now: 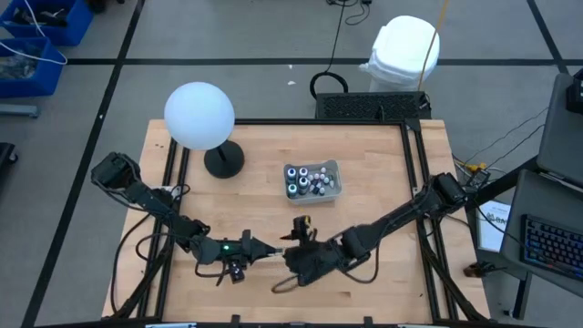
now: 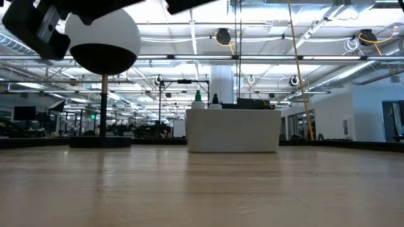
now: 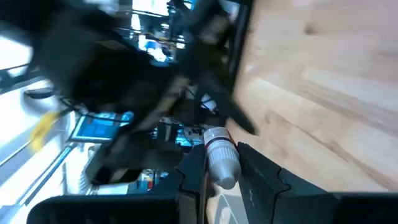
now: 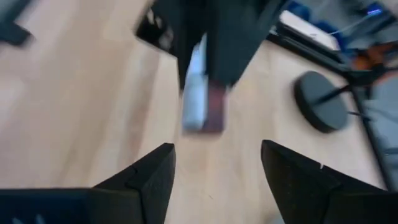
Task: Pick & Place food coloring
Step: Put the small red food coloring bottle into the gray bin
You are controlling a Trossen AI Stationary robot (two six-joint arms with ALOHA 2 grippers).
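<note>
Left hand pinches a small cylindrical white-capped vial over pale wood

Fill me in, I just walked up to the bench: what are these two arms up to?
It looks like a handover near the table's front edge. The left gripper holds one small white-capped food coloring bottle between its fingers. The right gripper faces it with jaws wide open and empty. The other bottles sit in the grey tray mid-table, beside a white globe lamp.
</note>
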